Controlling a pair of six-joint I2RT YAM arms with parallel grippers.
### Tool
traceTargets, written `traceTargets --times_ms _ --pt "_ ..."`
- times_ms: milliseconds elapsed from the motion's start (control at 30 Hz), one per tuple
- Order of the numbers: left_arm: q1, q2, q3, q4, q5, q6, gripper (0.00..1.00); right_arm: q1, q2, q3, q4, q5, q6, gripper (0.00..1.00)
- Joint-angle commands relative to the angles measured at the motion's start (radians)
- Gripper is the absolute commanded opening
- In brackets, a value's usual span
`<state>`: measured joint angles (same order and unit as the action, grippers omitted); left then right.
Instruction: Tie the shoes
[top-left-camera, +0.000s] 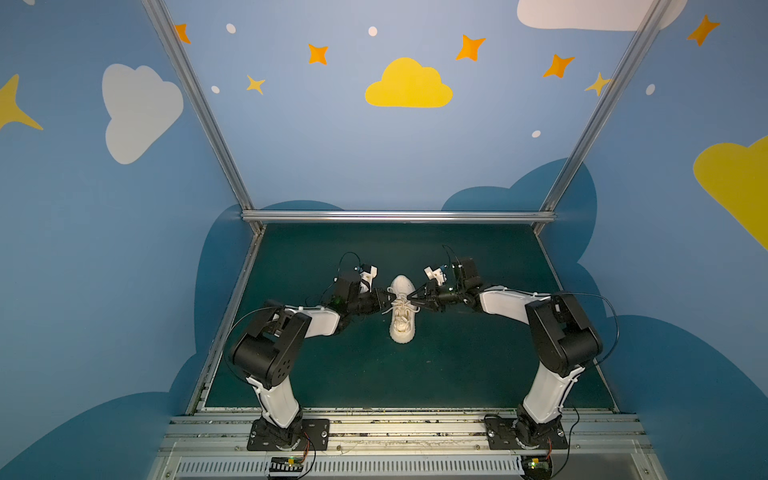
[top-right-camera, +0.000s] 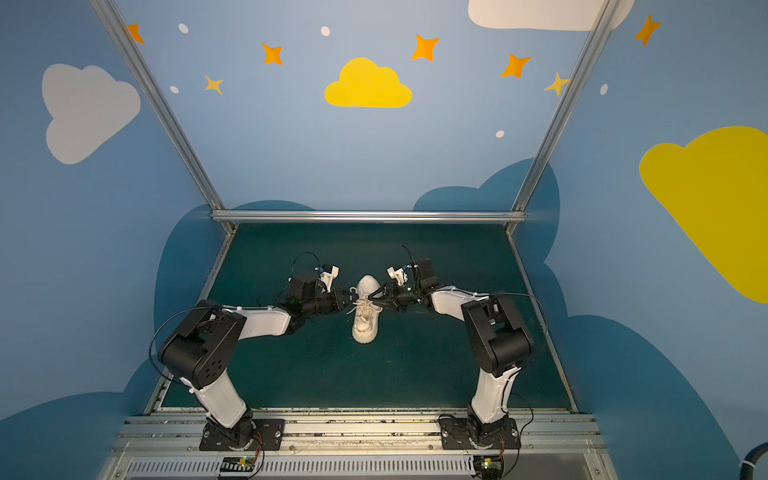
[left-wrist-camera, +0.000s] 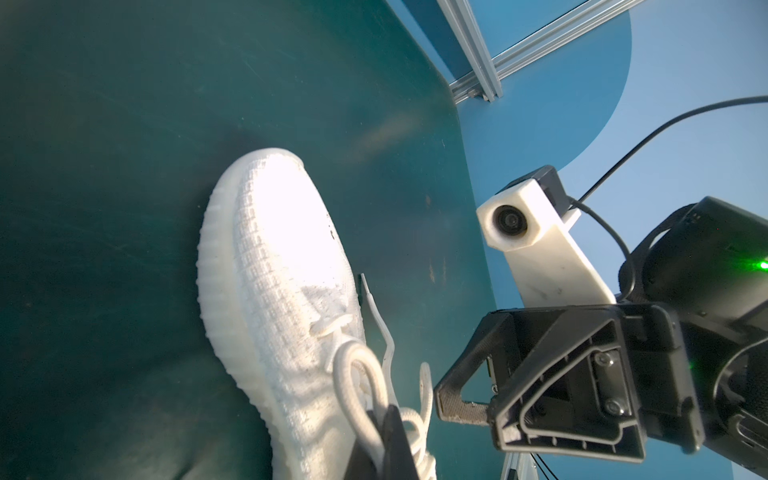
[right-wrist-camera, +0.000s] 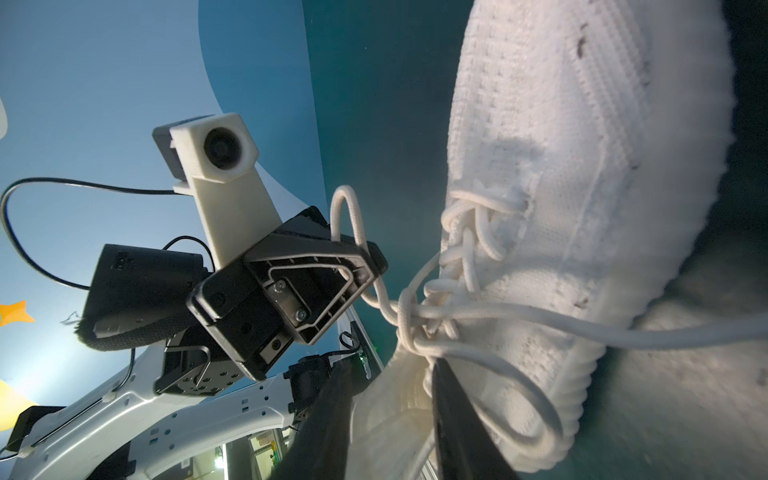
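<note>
Now | left jaws: pinching lace loop (right-wrist-camera: 344, 191) | right jaws: apart

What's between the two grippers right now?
In both top views, the sneaker and its laces lie between the left gripper and right gripper. The left is shut on a lace loop.

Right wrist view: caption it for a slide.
Left end effector pinches a lace loop beside the loose knot on the sneaker.

I see a cream-white knit shoe (top-left-camera: 402, 291) with ribbed off-white sole (left-wrist-camera: 206, 270), cream-white laces (right-wrist-camera: 409, 316), a dark green table (top-left-camera: 457, 365), blue walls (top-left-camera: 332, 145), a yellow cloud (top-left-camera: 409, 85), orange stars (top-left-camera: 470, 48).
</note>
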<state>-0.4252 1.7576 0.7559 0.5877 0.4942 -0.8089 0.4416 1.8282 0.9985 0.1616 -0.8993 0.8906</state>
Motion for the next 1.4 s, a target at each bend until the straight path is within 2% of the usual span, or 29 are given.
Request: traceTargets --times_ms 0,633,867,1267,1367 --pt "0.006 -0.009 -0.012 0.027 0.014 0.0 0.03 0.003 0.037 -0.009 0.047 0.0 0.043 0.34" --pt "0.009 0.0 -0.017 0.048 0.023 -0.008 0.03 0.009 0.095 -0.017 0.156 -0.006 0.132 0.35" --pt "0.01 0.0 -0.02 0.055 0.025 -0.011 0.03 0.009 0.092 -0.023 0.222 -0.011 0.163 0.28" --pt "0.011 0.006 -0.017 0.063 0.029 -0.014 0.03 0.015 0.119 -0.005 0.257 -0.027 0.184 0.26" --pt "0.01 0.008 -0.016 0.066 0.03 -0.015 0.03 0.017 0.124 0.002 0.257 -0.031 0.183 0.21"
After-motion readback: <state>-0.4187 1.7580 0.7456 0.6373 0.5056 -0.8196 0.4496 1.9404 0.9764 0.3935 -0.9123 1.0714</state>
